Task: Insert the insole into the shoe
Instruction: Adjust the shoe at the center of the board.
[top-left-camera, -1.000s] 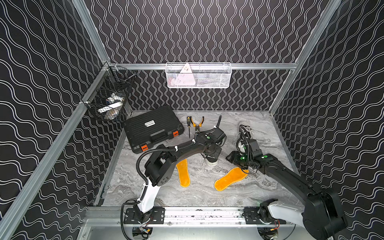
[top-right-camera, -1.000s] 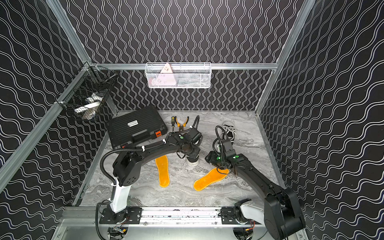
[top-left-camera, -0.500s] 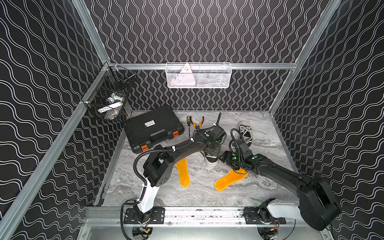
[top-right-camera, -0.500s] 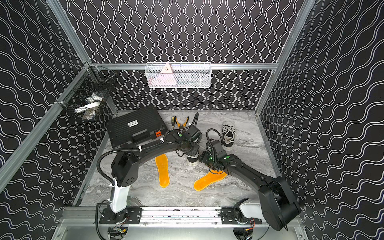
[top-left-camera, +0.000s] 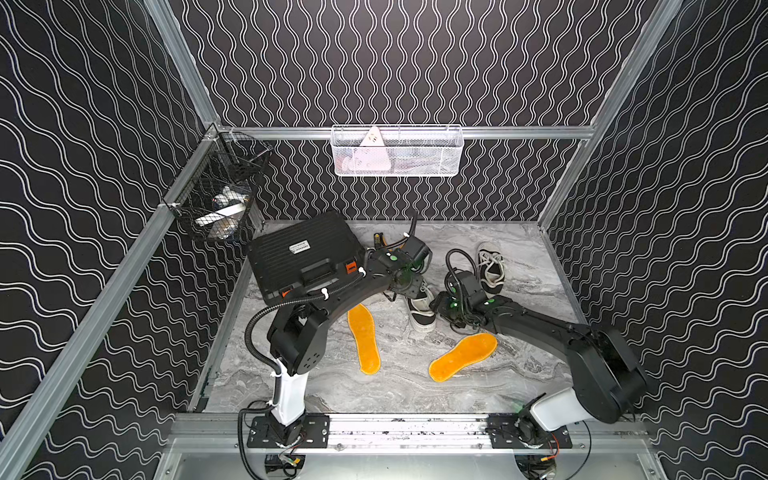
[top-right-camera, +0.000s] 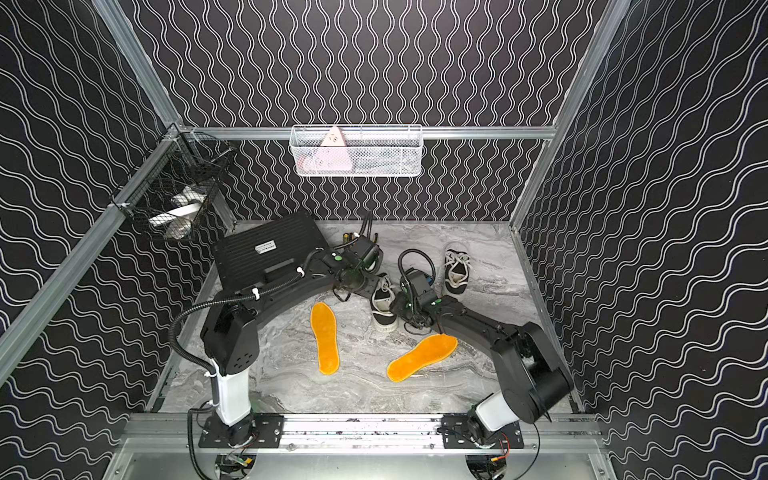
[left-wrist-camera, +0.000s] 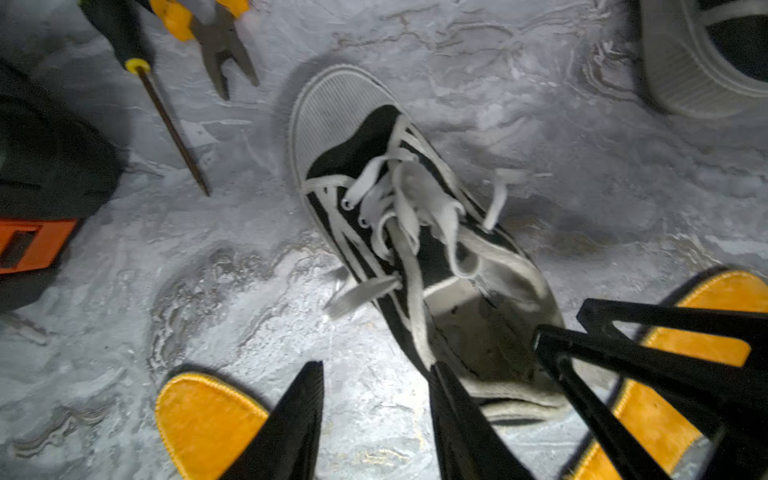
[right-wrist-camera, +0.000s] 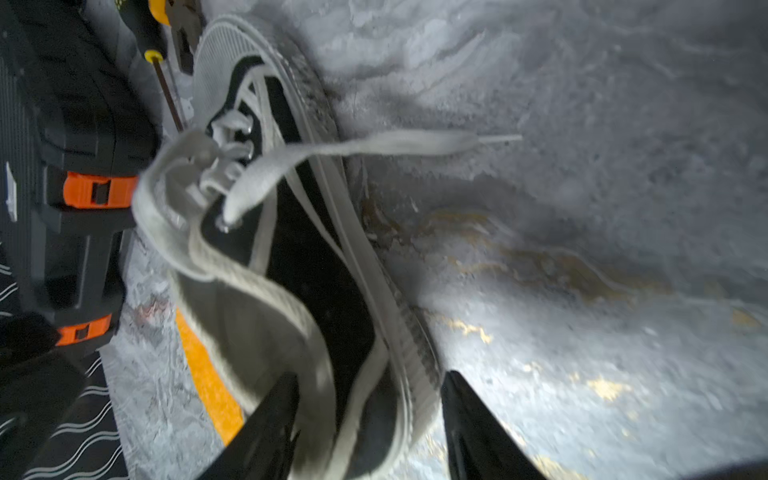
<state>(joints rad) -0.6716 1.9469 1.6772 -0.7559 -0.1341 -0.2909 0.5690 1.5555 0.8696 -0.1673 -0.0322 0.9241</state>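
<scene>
Tool case (top-left-camera: 305, 255): black, orange latches, closed, rear left.
Screwdriver (left-wrist-camera: 166, 120): lying beside the case.
Pliers (left-wrist-camera: 220, 41): yellow-handled, next to the screwdriver.
White mesh basket (top-left-camera: 397, 151): hung at the rear.
Black wire basket (top-left-camera: 220, 195): hung at the left.

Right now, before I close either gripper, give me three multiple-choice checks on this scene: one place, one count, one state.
1. The middle shoe stands: A) in the white basket; B) on the table, by the left gripper and right gripper; C) on the toolbox.
2. Orange insoles on the table: A) one; B) two; C) three.
3. The left gripper is: A) open; B) shut on an insole; C) shut on a lace.
Key: 1 B, both wrist views show it on the table at the grippers. 2 B, both top views show two lying flat. 3 A, its jaws stand apart in the left wrist view.
</scene>
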